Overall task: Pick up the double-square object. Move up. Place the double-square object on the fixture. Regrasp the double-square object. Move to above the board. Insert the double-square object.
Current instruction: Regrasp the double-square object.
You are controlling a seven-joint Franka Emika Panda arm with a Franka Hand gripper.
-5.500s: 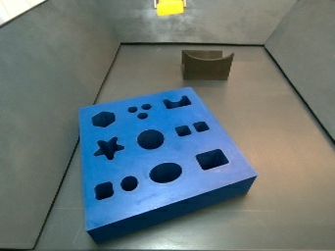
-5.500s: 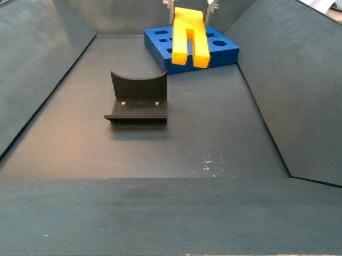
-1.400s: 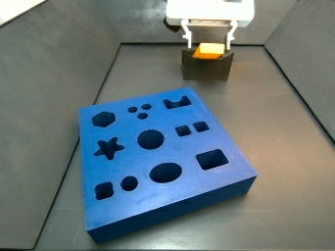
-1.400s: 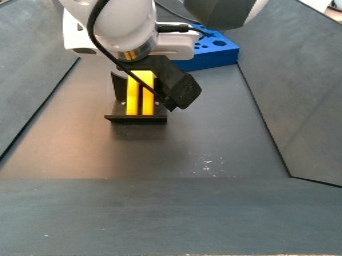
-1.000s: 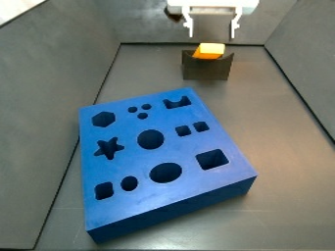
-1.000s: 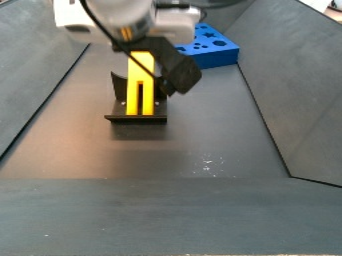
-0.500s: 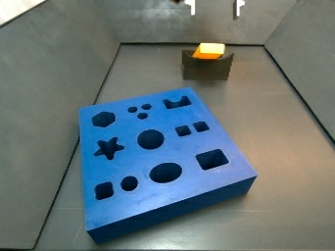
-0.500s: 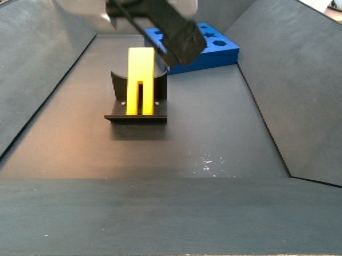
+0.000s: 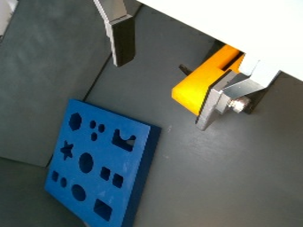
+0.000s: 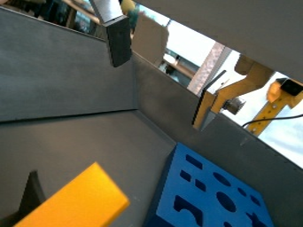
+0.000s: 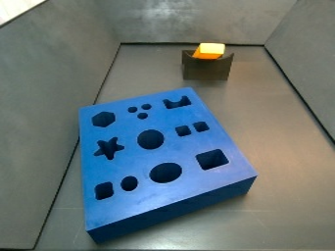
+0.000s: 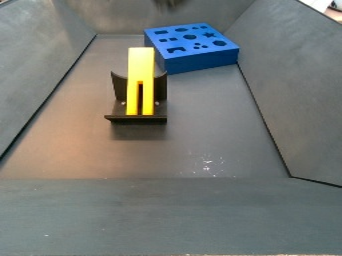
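Leaning in fixture (image 12: 136,104): double-square object (image 12: 140,81), at a slant.
Gripper (image 9: 166,69): above it, fingers (image 9: 120,35) wide, empty.
Board (image 11: 163,156): apart.

The dark grey floor (image 12: 201,140) carries two items, well apart. The blue board (image 11: 164,157) lies flat on it, cut-outs facing up. The fixture (image 12: 136,108) stands directly on the floor. The gripper (image 9: 172,66) hangs above the floor, its fingers (image 9: 120,37) apart with nothing between them.
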